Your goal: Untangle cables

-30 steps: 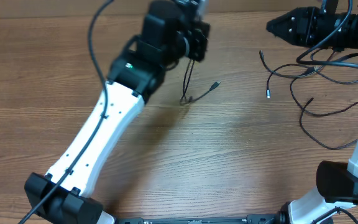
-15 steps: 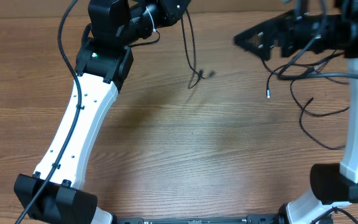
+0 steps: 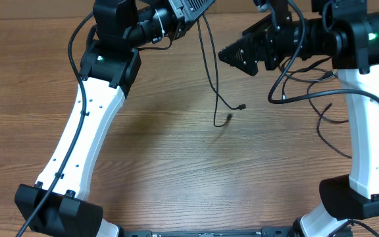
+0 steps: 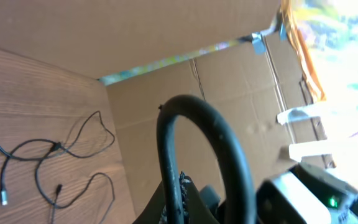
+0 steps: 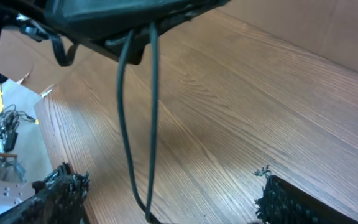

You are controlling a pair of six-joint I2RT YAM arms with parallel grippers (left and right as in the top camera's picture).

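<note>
The left gripper (image 3: 195,9), up at the far edge, pinched one thin black cable (image 3: 214,72), which hung doubled toward the wooden table (image 3: 176,164). Just right of it the right gripper (image 3: 232,56) waited, fingers spread wide. I'd have it close low on a single strand and draw slowly, keeping clear of the loose cables (image 3: 321,105) under its arm.

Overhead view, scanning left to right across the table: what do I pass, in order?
left arm's white link → dangling cable, hanging from the top edge down to the wood → loose cables lying on the table → right arm's white link
</note>
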